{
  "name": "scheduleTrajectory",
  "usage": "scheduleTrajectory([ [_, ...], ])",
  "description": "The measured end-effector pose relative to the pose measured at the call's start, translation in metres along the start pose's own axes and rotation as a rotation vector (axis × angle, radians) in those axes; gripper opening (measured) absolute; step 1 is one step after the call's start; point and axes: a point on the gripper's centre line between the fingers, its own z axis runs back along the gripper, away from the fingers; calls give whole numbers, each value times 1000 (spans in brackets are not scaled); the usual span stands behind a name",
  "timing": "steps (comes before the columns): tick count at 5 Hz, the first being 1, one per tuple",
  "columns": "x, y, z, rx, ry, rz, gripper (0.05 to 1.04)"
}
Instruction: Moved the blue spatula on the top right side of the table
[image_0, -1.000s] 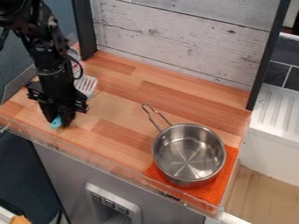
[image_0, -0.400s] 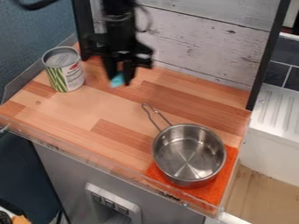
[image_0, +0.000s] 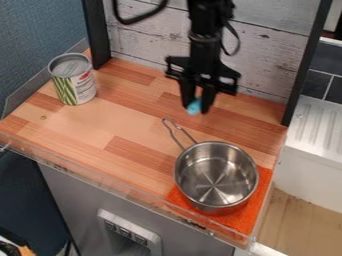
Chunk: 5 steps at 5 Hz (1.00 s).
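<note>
Saucepan (image_0: 216, 175) at the near right, sitting on the orange cloth (image_0: 250, 217), its wire handle (image_0: 174, 138) pointing far and left, is the thing I most need to mind; just beyond it, my black gripper (image_0: 196, 107) hangs with its jaws pinching the blue spatula (image_0: 194, 106) over the far part of the wooden table (image_0: 133, 122), a little right of the middle. Only a blue bit pokes out of my grip, so I cannot tell how the rest lies, and if I hold it off balance it may swivel or slip when I swing right. Dropping too near could catch that handle and turn the pan; straying too far could knock the spatula on the whitewashed boards (image_0: 267, 50). The can (image_0: 73, 82), at the far left, seems well out of harm's way
</note>
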Motion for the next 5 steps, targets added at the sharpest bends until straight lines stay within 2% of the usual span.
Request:
scheduleTrajectory([
  [1, -5, -11, -14, 0, 40, 0, 400],
  [3, -6, -15, -17, 8, 29, -9, 964],
  [4, -7, -19, 1, 31, -9, -26, 1007],
  [5, -9, -19, 25, 35, -46, -34, 1001],
])
